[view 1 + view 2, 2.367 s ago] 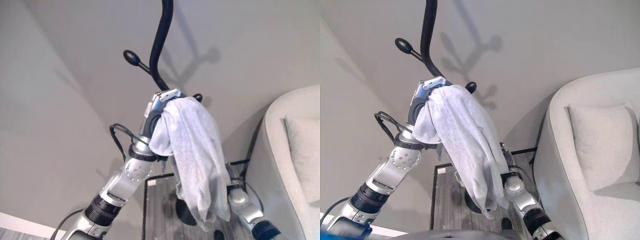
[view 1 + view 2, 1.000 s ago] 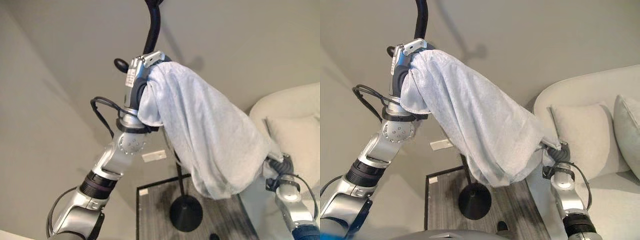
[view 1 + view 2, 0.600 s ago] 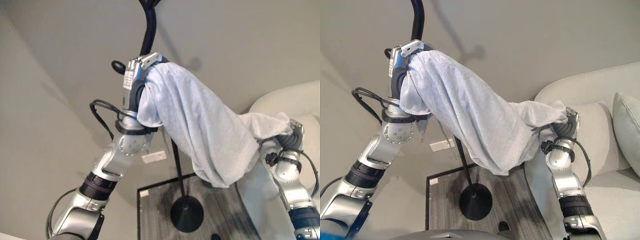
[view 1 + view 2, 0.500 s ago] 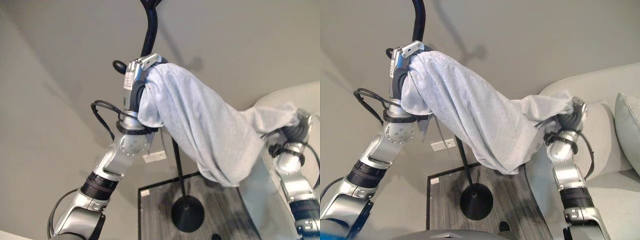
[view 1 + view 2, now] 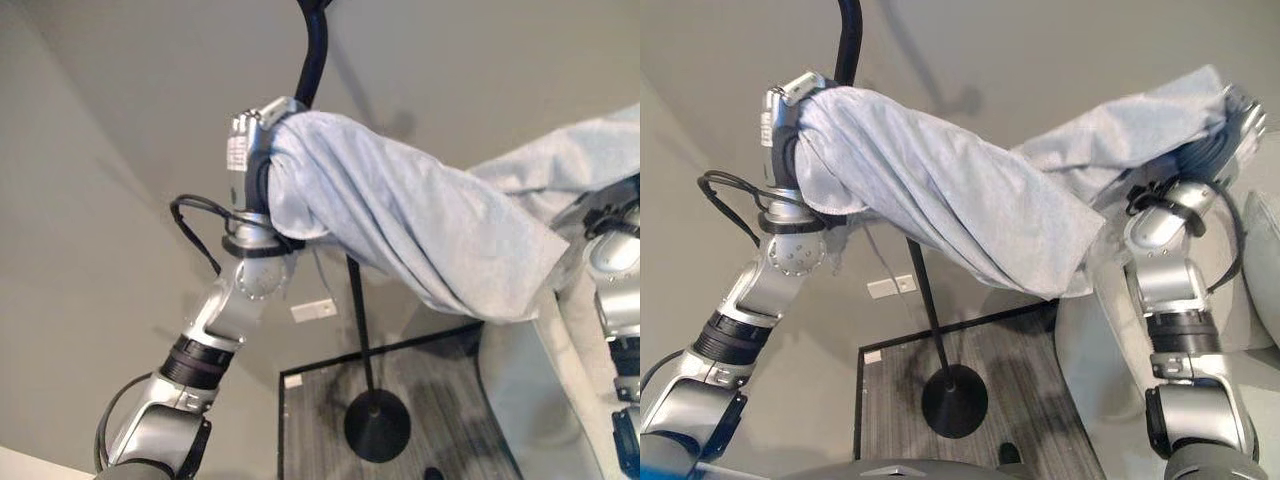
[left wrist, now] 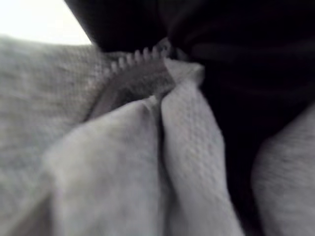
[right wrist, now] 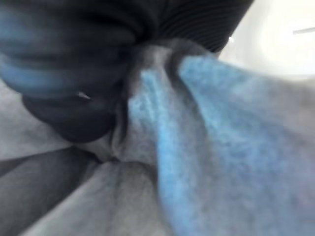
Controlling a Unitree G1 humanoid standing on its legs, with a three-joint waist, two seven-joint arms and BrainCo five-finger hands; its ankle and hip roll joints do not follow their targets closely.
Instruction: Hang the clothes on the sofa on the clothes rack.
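Note:
A light grey garment (image 5: 940,200) with a zipper (image 6: 140,54) hangs stretched in the air between my two raised hands. My left hand (image 5: 780,125) holds one bunched end high up, right against the black pole of the clothes rack (image 5: 848,40). At the upper right, my right hand (image 5: 1212,150) grips the other end, and the cloth folds into its dark cover (image 7: 147,108). The middle of the garment sags in front of the pole. The rack's round black base (image 5: 953,400) stands on the floor below.
A pale sofa (image 5: 1095,350) curves along the right side, behind my right arm, with a cushion (image 5: 1268,260) at the edge. The rack's base stands on a dark wood-look floor panel (image 5: 890,400). A white wall socket (image 5: 890,287) sits low on the grey wall.
My right hand has risen up and to the right with its end of the garment, pulling the cloth out long. The left hand has stayed by the pole.

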